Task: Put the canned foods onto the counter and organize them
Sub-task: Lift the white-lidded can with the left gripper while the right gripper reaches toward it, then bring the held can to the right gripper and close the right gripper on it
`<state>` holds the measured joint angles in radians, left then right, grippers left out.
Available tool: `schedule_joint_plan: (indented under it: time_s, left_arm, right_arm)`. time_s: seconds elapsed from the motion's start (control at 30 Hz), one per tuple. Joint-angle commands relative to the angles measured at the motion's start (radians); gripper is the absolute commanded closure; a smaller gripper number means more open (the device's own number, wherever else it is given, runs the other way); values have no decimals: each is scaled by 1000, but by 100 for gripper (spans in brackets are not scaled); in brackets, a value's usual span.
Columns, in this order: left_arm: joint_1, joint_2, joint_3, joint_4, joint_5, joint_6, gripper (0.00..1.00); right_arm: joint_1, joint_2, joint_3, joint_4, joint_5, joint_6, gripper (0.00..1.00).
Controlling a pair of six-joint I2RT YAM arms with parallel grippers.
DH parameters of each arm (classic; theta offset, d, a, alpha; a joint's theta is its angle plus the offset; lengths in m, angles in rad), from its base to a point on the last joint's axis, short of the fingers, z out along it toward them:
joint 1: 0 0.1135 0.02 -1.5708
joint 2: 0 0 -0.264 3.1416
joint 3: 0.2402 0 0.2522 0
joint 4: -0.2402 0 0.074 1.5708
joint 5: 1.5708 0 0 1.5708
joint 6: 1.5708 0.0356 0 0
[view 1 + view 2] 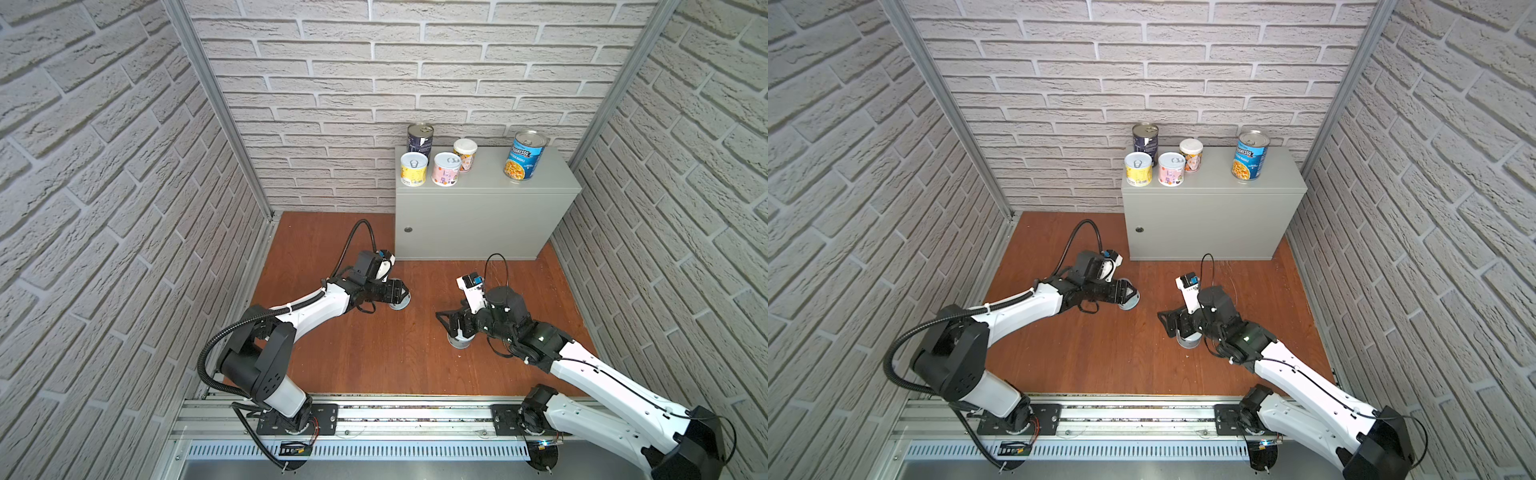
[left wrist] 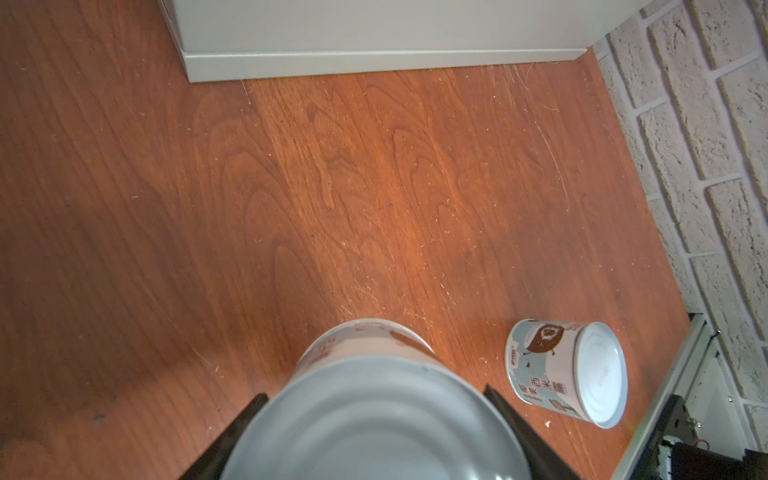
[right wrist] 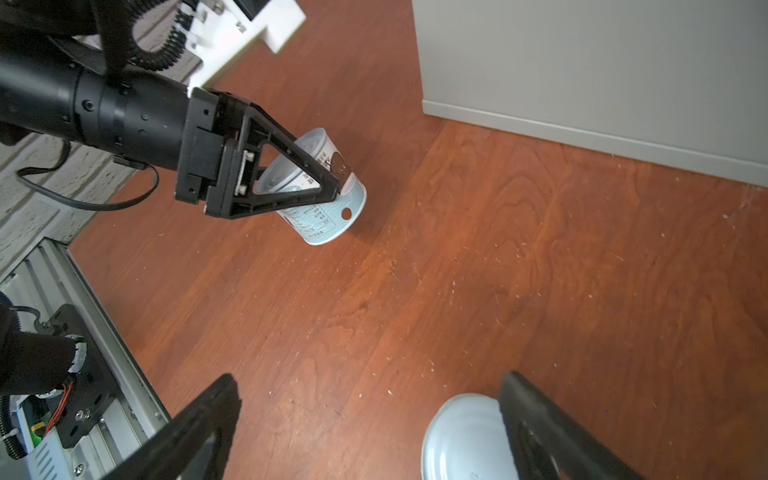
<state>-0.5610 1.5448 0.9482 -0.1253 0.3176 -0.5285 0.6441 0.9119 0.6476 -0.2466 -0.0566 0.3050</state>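
Five cans stand on the counter (image 1: 490, 166). At its lock end the navy can (image 1: 420, 139) stands at the back, its foot hidden behind the yellow can (image 1: 414, 168). The pink can (image 1: 446, 168) is just beside the yellow one at the front edge and covers a little of the peach can (image 1: 464, 154) behind it. The Progresso can (image 1: 525, 155) stands alone toward the counter's other end. The small print on the short cans is unreadable.

Two more cans are down at the wooden floor (image 1: 374, 353) in front of the counter. The left gripper (image 1: 400, 293), near the counter's lock corner, is clamped on the gripped teal can (image 3: 320, 224). The left wrist view shows a finger (image 2: 509, 411) on either side, and the can's blurred end fills the lower edge and is cut off. In both top views the gripper hides all but a grey sliver of it. The can is tilted; whether its low edge touches the floor I cannot tell.

The right gripper (image 3: 370, 380), farther out from the counter's front, has its fingers spread wide. In the right wrist view the loose teal can (image 2: 565, 370) sits by one finger, which covers part of it, and the frame's edge cuts off more. In both top views only its lower body shows under the gripper.
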Motion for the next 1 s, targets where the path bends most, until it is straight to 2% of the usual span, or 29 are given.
schedule_joint_plan:
  time_s: [0.0, 0.23, 0.63, 0.97]
  left_arm:
    - [11, -75, 19, 40, 59, -24, 52]
    - [13, -149, 52, 11, 102, -57, 52]
    - [13, -218, 61, 50, 205, -162, 53]
    - [5, -209, 68, 79, 242, -198, 54]
  right_arm:
    - [48, 14, 21, 123, 29, -44, 1]
    - [148, 28, 13, 212, 116, -100, 2]
    - [212, 22, 18, 277, 104, -171, 1]
    - [248, 40, 19, 320, 163, -230, 0]
